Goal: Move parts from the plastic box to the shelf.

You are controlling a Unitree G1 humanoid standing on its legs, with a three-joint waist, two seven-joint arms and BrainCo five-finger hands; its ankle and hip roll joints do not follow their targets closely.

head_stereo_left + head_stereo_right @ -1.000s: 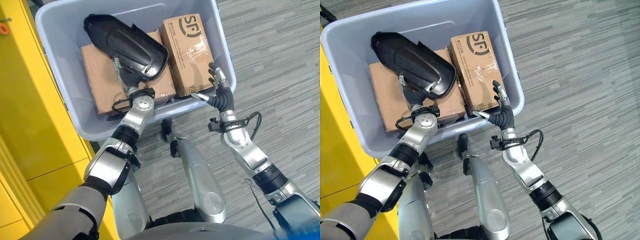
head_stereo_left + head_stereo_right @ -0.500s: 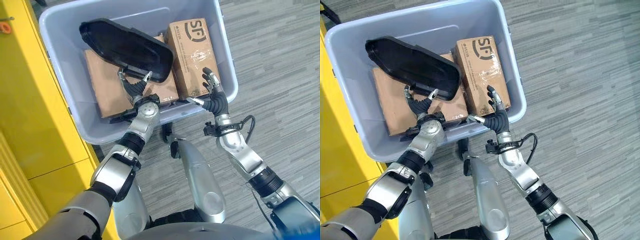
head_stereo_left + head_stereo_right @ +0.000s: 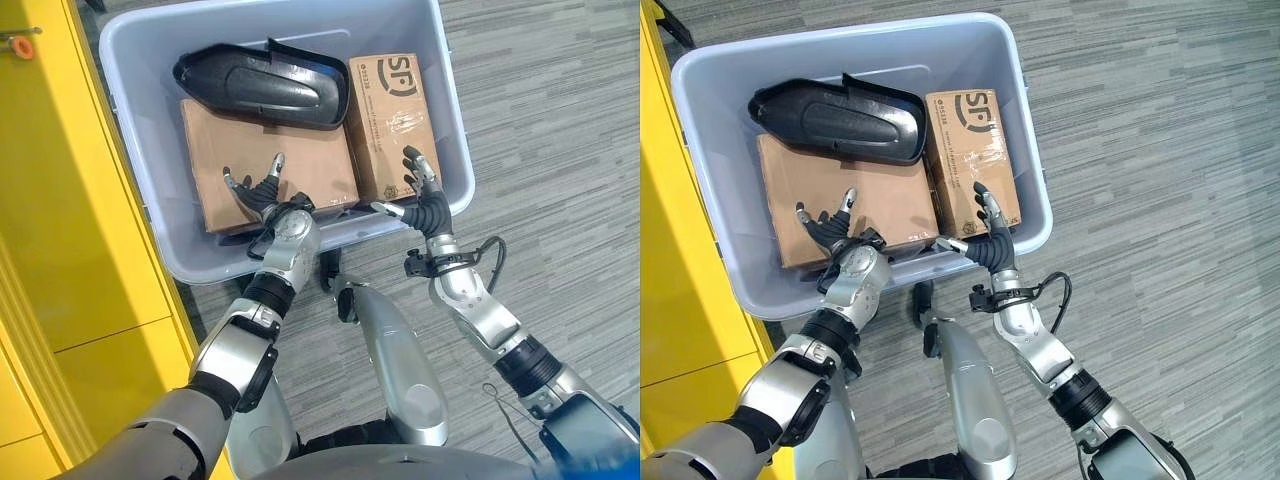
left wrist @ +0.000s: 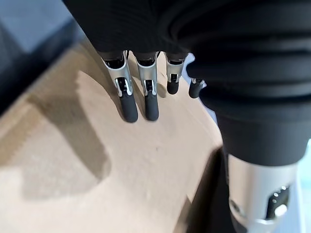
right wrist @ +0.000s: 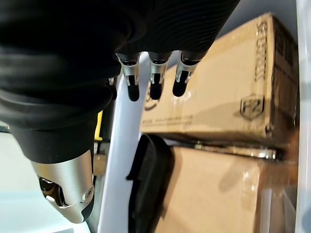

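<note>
Past the left hand [image 3: 262, 192], the black plastic cover [image 3: 265, 85] hides the far edge of the large cardboard box [image 3: 265, 170]; the yellow shelf [image 3: 60, 200] runs off frame.

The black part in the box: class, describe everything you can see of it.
The black part is a long, rounded shell of matte black plastic with a raised rim and a small fin on its far edge. It lies across the far end of the grey box, resting partly on the large carton. Neither robot hand touches it.
</note>
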